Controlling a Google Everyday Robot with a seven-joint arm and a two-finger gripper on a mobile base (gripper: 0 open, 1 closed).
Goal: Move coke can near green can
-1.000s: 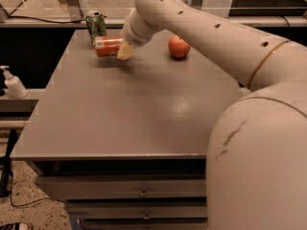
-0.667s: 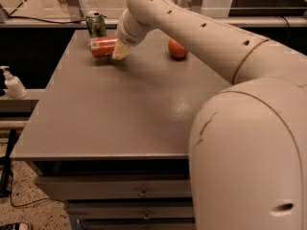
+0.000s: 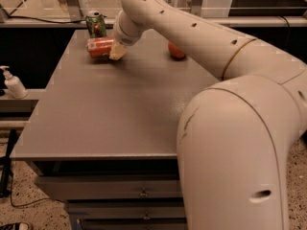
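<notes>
**Gripper opening at the coke can just short of the green can at the far-left corner**

Below the near edge of the grey counter, a stack of drawers with small metal pulls faces the camera. The robot's bulky white arm rises past the near-right corner and stretches diagonally across the top toward the far-left corner. Off the left edge, on a lower ledge, stands a white pump bottle.

Toward the far edge, right of the middle, a round red apple sits partly hidden behind the arm.

Near the far-left corner, the gripper points down and left, opening at the right end of the coke can. One pale finger lies across the front of that end. The can is sideways, its length running along the far edge. Whether it touches the counter or hangs just above it cannot be told.

Just beyond it, upright at the far-left corner, stands the green can, close to the coke can with a small gap between them.
</notes>
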